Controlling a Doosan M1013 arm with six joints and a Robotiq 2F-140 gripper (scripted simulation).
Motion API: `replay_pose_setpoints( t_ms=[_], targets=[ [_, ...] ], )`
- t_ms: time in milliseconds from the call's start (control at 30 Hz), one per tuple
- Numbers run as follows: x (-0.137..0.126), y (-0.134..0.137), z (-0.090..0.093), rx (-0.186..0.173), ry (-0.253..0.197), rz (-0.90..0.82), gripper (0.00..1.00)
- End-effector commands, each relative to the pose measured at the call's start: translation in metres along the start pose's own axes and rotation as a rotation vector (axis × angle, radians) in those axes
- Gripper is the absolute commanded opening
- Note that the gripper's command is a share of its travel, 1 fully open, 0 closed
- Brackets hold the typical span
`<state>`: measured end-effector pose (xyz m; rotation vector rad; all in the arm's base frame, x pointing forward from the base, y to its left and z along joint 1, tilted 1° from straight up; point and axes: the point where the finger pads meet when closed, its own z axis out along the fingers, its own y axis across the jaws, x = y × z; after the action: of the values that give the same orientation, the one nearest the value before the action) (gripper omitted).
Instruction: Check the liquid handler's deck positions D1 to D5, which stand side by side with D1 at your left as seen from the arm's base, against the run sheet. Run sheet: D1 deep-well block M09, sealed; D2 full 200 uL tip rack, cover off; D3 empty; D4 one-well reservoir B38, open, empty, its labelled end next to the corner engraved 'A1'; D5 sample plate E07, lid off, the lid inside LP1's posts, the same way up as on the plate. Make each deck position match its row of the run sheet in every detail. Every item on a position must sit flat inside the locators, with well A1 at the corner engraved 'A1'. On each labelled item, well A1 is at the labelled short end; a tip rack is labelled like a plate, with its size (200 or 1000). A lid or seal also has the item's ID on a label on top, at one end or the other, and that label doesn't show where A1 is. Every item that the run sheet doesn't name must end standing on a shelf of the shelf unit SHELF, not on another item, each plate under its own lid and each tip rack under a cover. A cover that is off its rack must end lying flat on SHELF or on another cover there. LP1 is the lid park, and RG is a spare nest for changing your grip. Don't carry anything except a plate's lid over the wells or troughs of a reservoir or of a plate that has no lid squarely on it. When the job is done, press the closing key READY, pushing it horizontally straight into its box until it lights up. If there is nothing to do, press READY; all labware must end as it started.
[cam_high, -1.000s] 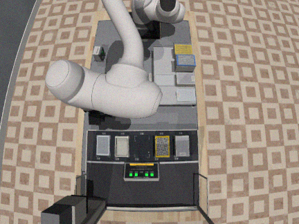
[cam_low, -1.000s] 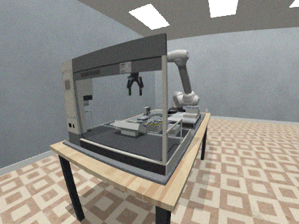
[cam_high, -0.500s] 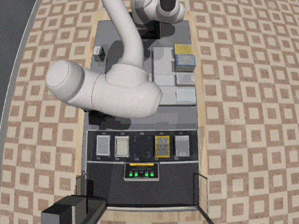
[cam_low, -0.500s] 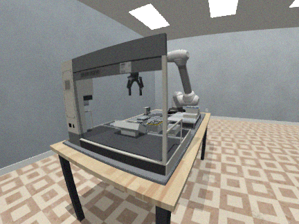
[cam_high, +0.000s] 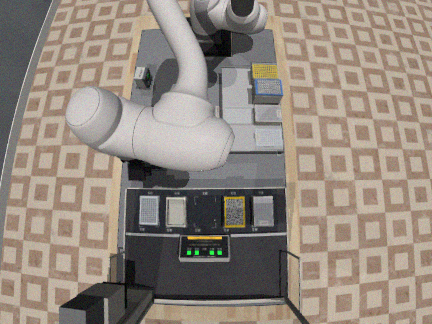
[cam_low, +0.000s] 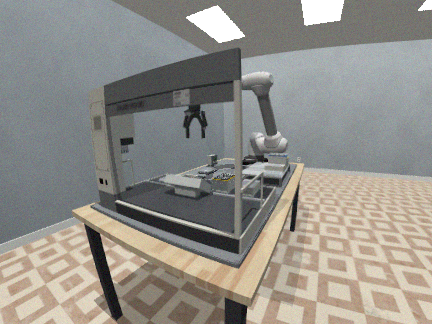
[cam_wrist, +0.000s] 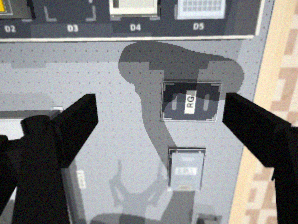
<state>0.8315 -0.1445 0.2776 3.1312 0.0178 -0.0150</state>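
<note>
My gripper (cam_low: 194, 131) hangs high above the grey table area in front of the deck, open and empty. In the wrist view its fingers frame the spare nest RG (cam_wrist: 190, 101). The deck row shows from above: a white well plate (cam_high: 149, 210) on D5, a one-well reservoir (cam_high: 176, 211) on D4, D3 (cam_high: 205, 211) bare, a yellow tip rack (cam_high: 234, 211) without cover on D2, and a grey sealed block (cam_high: 263, 210) on D1. The wrist view shows the reservoir on D4 (cam_wrist: 132, 6) and the plate on D5 (cam_wrist: 198, 8) at its top edge.
The shelf unit (cam_high: 250, 104) holds a yellow rack (cam_high: 264, 70), a blue rack (cam_high: 268, 88) and two pale plates or lids (cam_high: 269, 125). A small box with a green key (cam_high: 143, 76) stands at the far left. A small grey labelled box (cam_wrist: 186, 167) lies below RG. The handler's frame posts (cam_low: 237, 165) surround the deck.
</note>
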Motion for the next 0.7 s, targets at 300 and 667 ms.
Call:
replay_pose_setpoints(
  t_ms=[300, 667],
  targets=[
    [0.0, 0.039, 0.001, -0.003, -0.005, -0.006, 0.79],
    [-0.001, 0.087, 0.001, -0.002, -0.006, -0.006, 0.79]
  ],
)
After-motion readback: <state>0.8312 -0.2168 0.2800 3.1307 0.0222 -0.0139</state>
